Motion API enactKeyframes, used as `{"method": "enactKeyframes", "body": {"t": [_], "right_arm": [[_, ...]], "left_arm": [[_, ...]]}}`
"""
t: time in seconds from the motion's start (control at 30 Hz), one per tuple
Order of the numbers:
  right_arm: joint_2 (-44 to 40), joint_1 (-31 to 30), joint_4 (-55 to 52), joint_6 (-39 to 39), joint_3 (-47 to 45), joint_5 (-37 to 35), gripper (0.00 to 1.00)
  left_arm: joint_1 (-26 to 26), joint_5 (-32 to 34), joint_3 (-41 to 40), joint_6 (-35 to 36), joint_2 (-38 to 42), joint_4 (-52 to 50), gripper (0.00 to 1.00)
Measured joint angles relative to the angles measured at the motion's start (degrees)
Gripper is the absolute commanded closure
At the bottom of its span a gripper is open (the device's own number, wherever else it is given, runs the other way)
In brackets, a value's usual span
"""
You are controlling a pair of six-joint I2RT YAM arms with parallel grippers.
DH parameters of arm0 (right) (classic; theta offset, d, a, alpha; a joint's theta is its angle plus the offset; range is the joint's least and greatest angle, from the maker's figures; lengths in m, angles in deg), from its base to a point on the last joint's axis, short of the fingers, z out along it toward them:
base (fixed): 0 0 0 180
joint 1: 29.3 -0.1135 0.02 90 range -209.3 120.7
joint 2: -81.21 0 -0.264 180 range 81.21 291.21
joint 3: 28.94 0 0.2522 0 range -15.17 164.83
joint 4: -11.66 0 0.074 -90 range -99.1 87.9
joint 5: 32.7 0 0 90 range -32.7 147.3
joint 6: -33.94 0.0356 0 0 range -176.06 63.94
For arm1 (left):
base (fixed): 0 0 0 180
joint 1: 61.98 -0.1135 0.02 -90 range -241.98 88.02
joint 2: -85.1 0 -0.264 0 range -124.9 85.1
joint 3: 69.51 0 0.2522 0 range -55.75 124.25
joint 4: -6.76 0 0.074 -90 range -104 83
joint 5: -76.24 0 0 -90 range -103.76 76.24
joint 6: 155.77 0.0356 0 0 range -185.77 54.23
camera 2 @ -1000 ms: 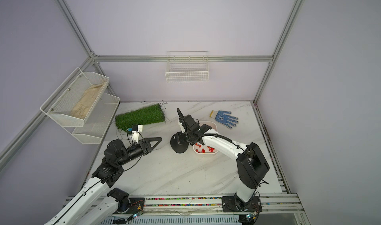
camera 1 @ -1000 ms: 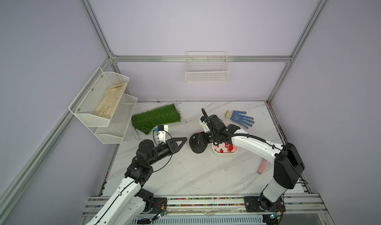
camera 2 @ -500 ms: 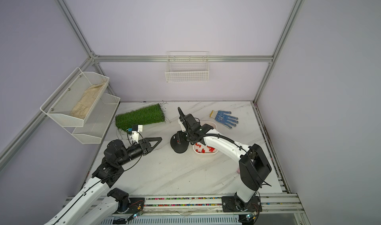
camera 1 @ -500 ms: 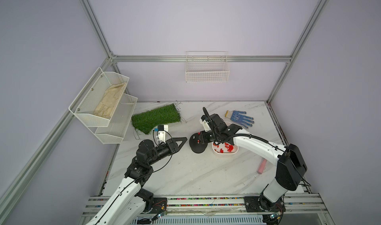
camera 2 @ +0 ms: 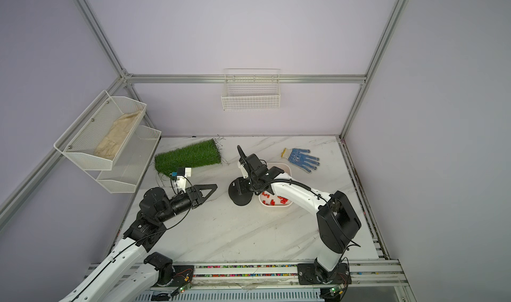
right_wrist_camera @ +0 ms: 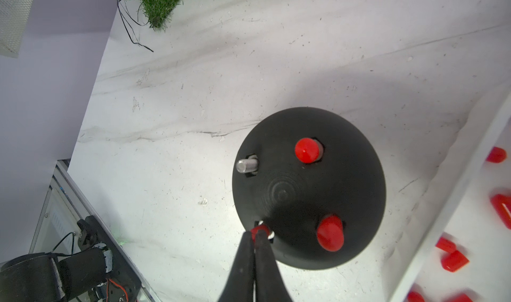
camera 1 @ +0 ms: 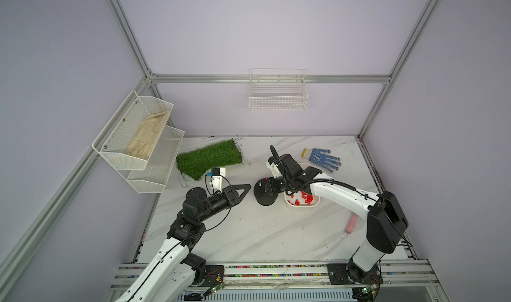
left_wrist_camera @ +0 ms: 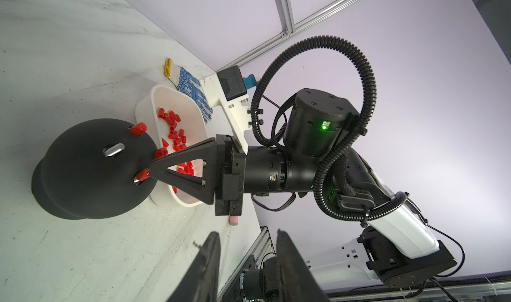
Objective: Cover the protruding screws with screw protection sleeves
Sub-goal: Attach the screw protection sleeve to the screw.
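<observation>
Marble tabletop (camera 1: pixel 262 231) spreads wide between protruding screws (right_wrist_camera: pixel 247 165) and the front rail (camera 1: pixel 276 269).

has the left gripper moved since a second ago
No: the left gripper stays put, its tips the same gap short of the black base.

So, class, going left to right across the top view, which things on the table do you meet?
Grass mat → black dome base → white tray → pink cylinder.
</observation>
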Motion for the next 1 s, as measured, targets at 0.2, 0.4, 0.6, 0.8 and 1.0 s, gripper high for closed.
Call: {"method": "enactKeyframes", "body": {"t": [0.2,0.4,0.6,0.8,1.0], "right_arm": [[0.17,0.09,0.07,0.02,0.00,0.02,0.92],[0.37,0.09,-0.11,-0.20,0.00,-0.83,0.92],[0.37,0.02,-0.37,-0.48,0.00,-1.62,0.92],[0.44,0.02,-0.35,-0.50,0.00,-1.64,0.92],[0.44,0.02,-0.35,-0.52,0.02,-1.53,0.89]], "left_arm": [[0.00,0.00,0.00,0.00,-0.09,0.02,0.65],[0.00,-0.02,0.00,0.00,-0.33,0.04,0.64],[0.00,-0.04,0.00,0.00,-0.44,0.31,0.65],[-0.04,-0.20,0.00,-0.02,-1.03,1.25,0.64],[-0.04,-0.20,0.00,-0.02,-1.01,1.29,0.64]]}}
